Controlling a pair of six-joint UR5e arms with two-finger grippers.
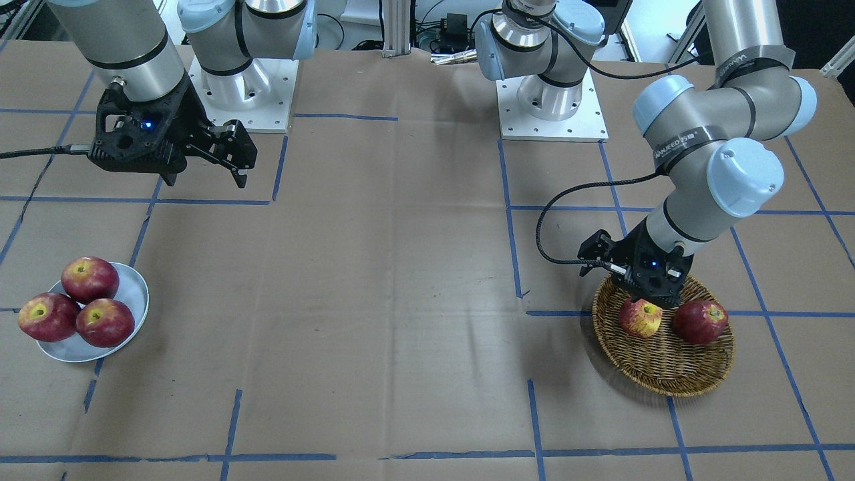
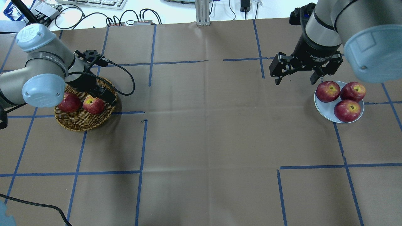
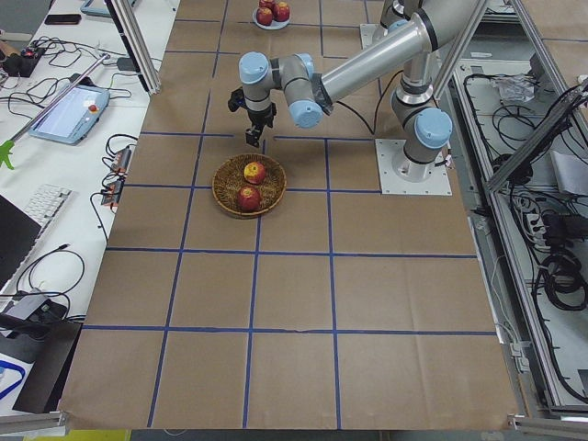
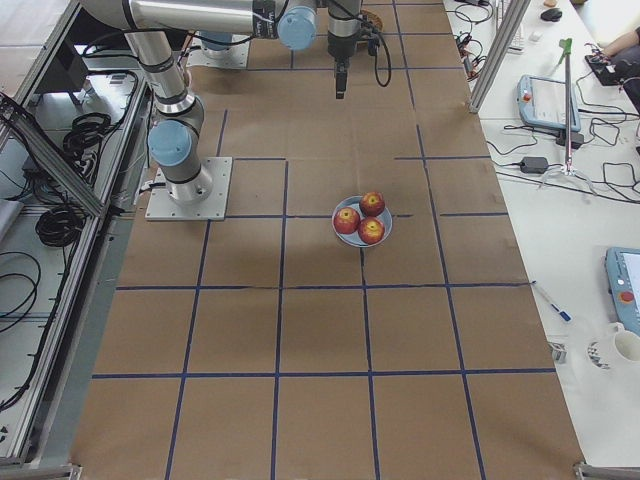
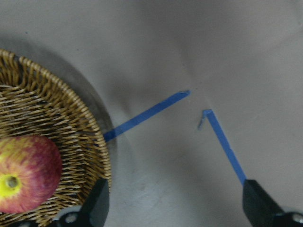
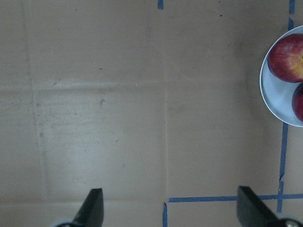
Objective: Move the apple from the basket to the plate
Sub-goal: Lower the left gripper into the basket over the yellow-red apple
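Note:
The apple [image 1: 640,318], pale red with yellow patches, lies in the wicker basket [image 1: 668,387] next to a dark red apple [image 1: 700,321]. It also shows in the overhead view [image 2: 93,105] and the left wrist view [image 5: 26,172]. My left gripper [image 2: 106,95] is open and empty, low over the basket's rim [image 5: 71,118] beside the apple; one finger is over the rim, the other over the table. The pale plate [image 2: 326,108] holds three dark red apples. My right gripper [image 2: 296,82] is open and empty, above the table just beside the plate [image 6: 274,94].
The brown paper table cover carries blue tape grid lines [image 2: 141,141]. Both arm bases [image 1: 551,110] stand at the robot's side of the table. Basket and plate sit at opposite ends, with bare paper between them.

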